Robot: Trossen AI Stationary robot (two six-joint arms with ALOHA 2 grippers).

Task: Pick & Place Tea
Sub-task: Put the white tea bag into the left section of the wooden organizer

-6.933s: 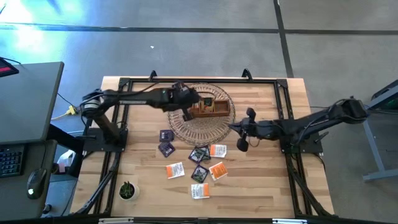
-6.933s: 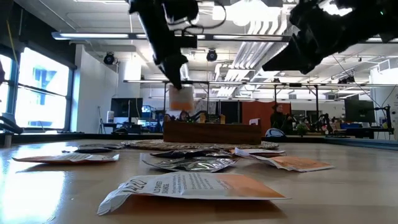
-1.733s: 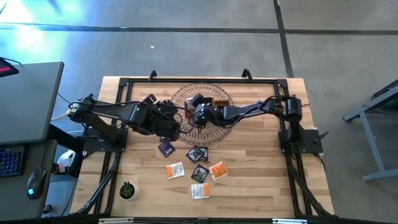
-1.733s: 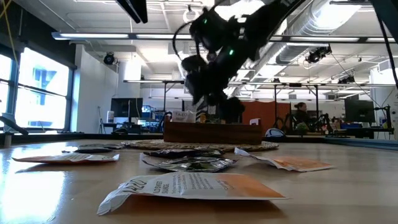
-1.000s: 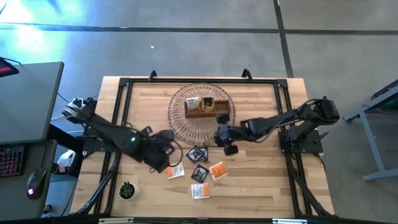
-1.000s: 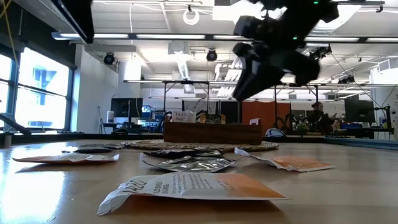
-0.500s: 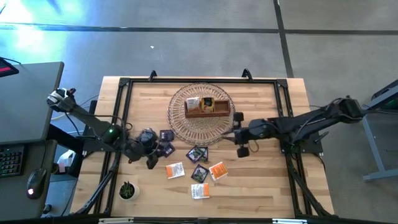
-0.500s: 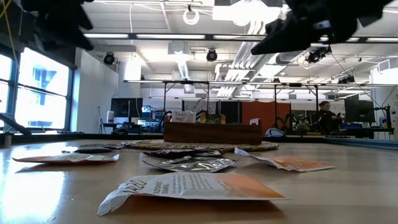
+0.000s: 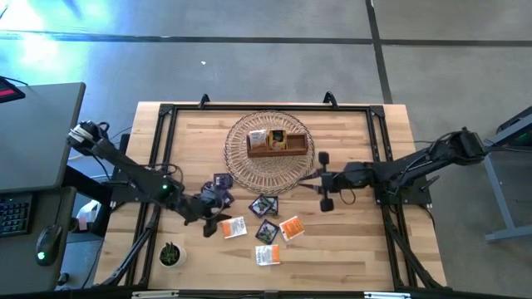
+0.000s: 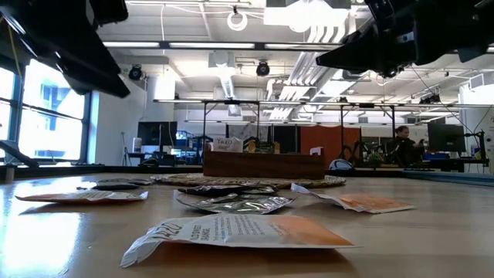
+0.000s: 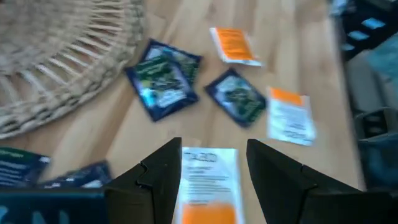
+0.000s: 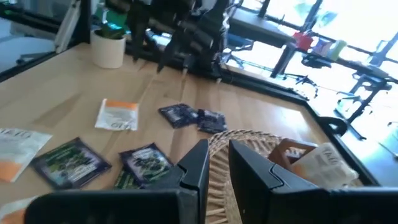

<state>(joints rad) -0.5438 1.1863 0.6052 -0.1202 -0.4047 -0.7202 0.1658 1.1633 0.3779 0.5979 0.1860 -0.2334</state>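
Your left gripper (image 11: 208, 177) hangs over an orange-and-white sachet (image 11: 208, 186) flat on the worktop (image 11: 323, 68), fingers spread, its long axis running between them. Right gripper (image 9: 322, 179) farther, fingers slightly parted.

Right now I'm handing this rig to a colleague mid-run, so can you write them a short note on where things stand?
Left hand: open, empty, low over the white-and-orange paper tea sachet near the table's front left.
Right hand: open, empty, beside the round wicker basket, to its right.
Done: a few sachets stand in the brown wooden box on the basket.
Left: about eight sachets lie flat on the wooden table, two dark ones by the basket's edge, the rest in front of it.
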